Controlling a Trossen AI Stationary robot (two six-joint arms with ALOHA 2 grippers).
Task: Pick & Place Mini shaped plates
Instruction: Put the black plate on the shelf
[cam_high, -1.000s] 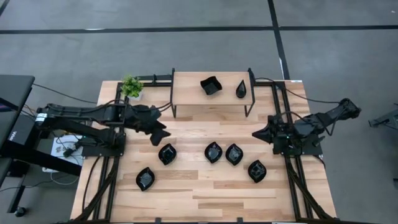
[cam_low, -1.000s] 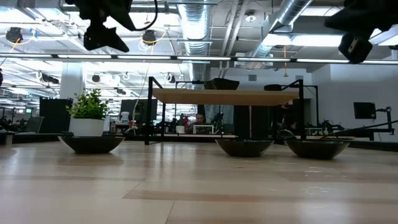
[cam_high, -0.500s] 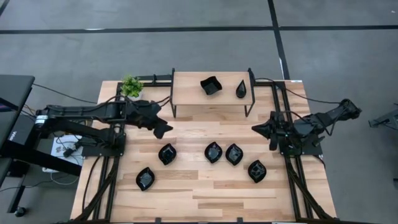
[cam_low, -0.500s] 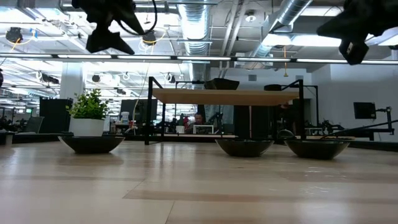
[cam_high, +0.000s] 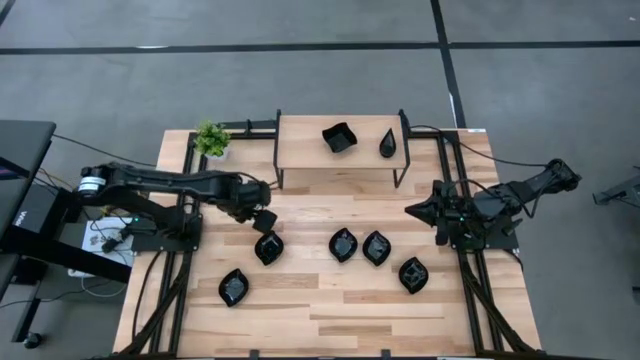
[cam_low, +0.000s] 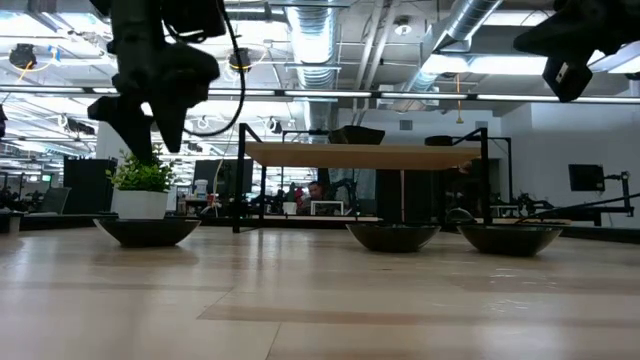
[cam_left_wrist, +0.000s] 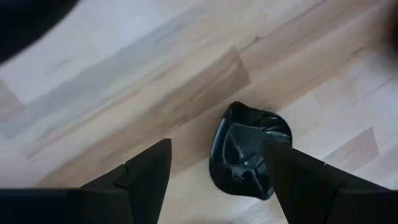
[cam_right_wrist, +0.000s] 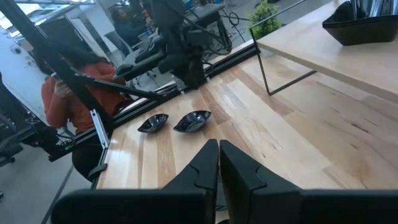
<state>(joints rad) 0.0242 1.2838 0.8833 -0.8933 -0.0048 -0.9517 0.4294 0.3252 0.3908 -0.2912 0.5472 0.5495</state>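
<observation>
Several mini shaped plates, small glossy black dishes, lie on the wooden table: one (cam_high: 268, 247) near the left arm, one (cam_high: 234, 287) toward the near edge, and three (cam_high: 343, 244) (cam_high: 376, 248) (cam_high: 413, 274) toward the right. Two more (cam_high: 339, 137) (cam_high: 388, 144) sit on the raised shelf (cam_high: 300, 150). My left gripper (cam_high: 262, 218) hangs open, pointing down, just above and far of the nearest plate (cam_left_wrist: 249, 158), clear of it. My right gripper (cam_high: 412, 212) waits shut at the right, high above the table (cam_right_wrist: 219, 155).
A small green potted plant (cam_high: 211, 138) stands at the far left corner beside the shelf's black legs (cam_high: 278, 150). Black rails run along both table sides (cam_high: 170, 290). A person in a red top (cam_right_wrist: 62, 93) sits beyond the table's left edge.
My left gripper has come down toward the plate nearest it and tipped from slanting to pointing steeply down, rolling somewhat about its own line. Its fingers have stayed open. No plate has moved.
</observation>
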